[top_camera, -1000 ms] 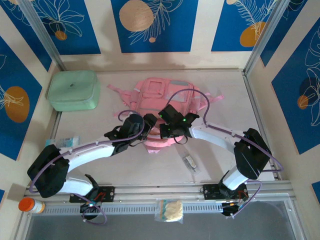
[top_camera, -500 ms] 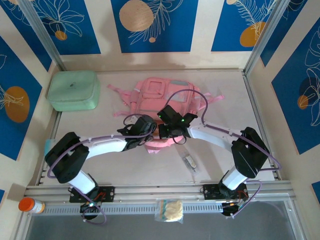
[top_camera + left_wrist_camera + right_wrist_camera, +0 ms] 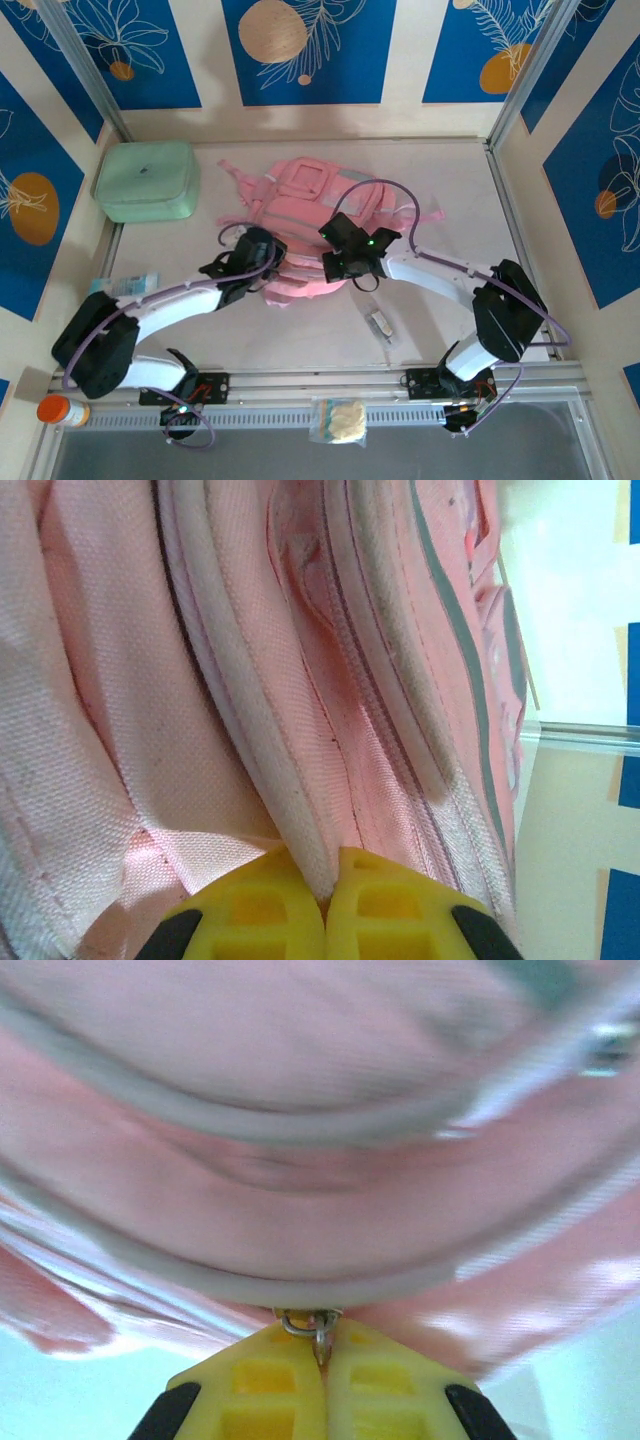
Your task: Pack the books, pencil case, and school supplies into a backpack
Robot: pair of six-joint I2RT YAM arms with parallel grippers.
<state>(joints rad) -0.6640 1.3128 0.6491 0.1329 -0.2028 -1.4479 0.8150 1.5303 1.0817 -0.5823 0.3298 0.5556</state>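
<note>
Lying mid-tabletop (image 3: 300,335), the backpack (image 3: 305,195) has bare room right of it and nearer me. My left claw (image 3: 325,875) is clamped on its piped edge, my right claw (image 3: 322,1345) on its zip ring (image 3: 318,1325); supplies (image 3: 380,323) lie near.

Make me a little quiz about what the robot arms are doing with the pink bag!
1. True or false: the left gripper pinches a seam of the backpack.
2. What is the right gripper shut on? A) zipper pull B) book C) strap
3. Fill in: the green case lies in the table's far ____ corner.
Key: 1 true; 2 A; 3 left.
</note>
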